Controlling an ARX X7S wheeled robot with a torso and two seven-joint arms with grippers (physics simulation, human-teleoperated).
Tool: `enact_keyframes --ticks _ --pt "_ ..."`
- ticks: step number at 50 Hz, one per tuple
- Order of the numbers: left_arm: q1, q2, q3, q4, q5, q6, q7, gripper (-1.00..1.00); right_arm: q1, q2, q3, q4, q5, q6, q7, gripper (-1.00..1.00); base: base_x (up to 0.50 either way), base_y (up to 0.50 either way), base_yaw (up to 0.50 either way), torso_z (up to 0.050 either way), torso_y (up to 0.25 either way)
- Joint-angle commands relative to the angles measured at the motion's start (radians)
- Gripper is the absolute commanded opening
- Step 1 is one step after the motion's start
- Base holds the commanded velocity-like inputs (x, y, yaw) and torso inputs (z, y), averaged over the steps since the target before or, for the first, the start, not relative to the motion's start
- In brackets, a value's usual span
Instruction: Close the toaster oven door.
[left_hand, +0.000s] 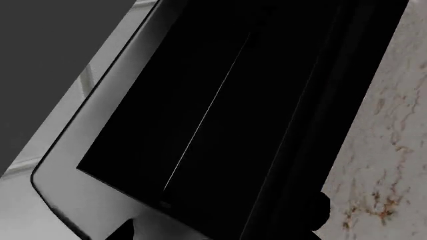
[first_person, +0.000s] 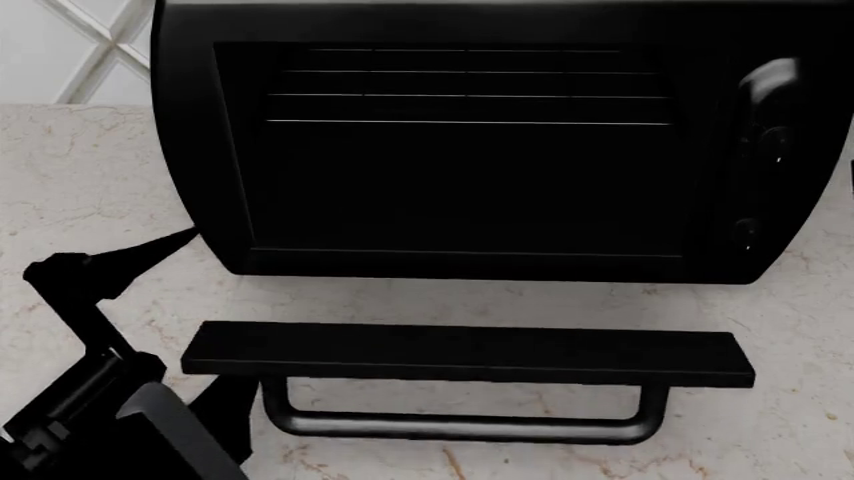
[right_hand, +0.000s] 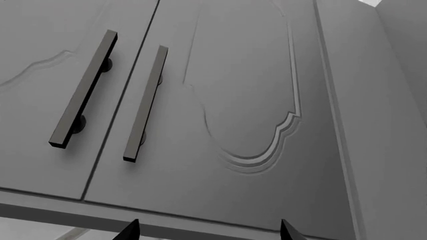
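The toaster oven (first_person: 467, 180) is a glossy black box at the back of the marble counter, with wire rack lines inside. Its door hangs open and lies flat toward me: the black top bar (first_person: 467, 355) is nearest, with the U-shaped handle (first_person: 461, 425) in front of it. My left gripper (first_person: 127, 260) is low by the oven's front left corner, with a finger under the door's left end. In the left wrist view the oven (left_hand: 220, 125) fills the frame, and the left gripper (left_hand: 207, 232) looks open and empty. My right gripper (right_hand: 209, 229) is open and empty, and out of the head view.
The knob panel (first_person: 761, 150) runs down the oven's right side. The marble counter (first_person: 80, 190) spreads around the oven. The right wrist view faces grey cabinet doors (right_hand: 253, 100) with two black bar handles (right_hand: 83, 90). My left arm (first_person: 120, 420) fills the head view's lower left corner.
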Motion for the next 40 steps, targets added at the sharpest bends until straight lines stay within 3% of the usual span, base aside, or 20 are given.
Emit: enact_keyframes --ticks 1,18,30,40 --pt "0.039 0.068 -0.114 0.089 -0.046 -0.041 -0.161 1.0 0.028 0.023 -0.017 0.006 0.024 -0.01 0.018 1.0 0.0 0.0 0.0 0.0 0.0" --pt "0.063 0.208 -0.173 0.048 -0.103 -0.065 -0.313 1.0 0.045 0.056 -0.017 0.004 0.07 -0.024 0.051 1.0 0.0 0.0 0.0 0.0 0.002" --pt "-0.03 0.259 -0.203 0.076 -0.148 -0.247 -0.271 1.0 0.092 0.075 -0.049 0.014 0.092 -0.031 0.065 1.0 0.01 -0.01 -0.01 0.001 0.0" --pt "-0.095 0.247 -0.176 0.003 -0.13 -0.261 -0.241 1.0 0.092 0.089 -0.044 0.007 0.117 -0.037 0.085 1.0 0.0 0.0 0.0 0.0 0.001"
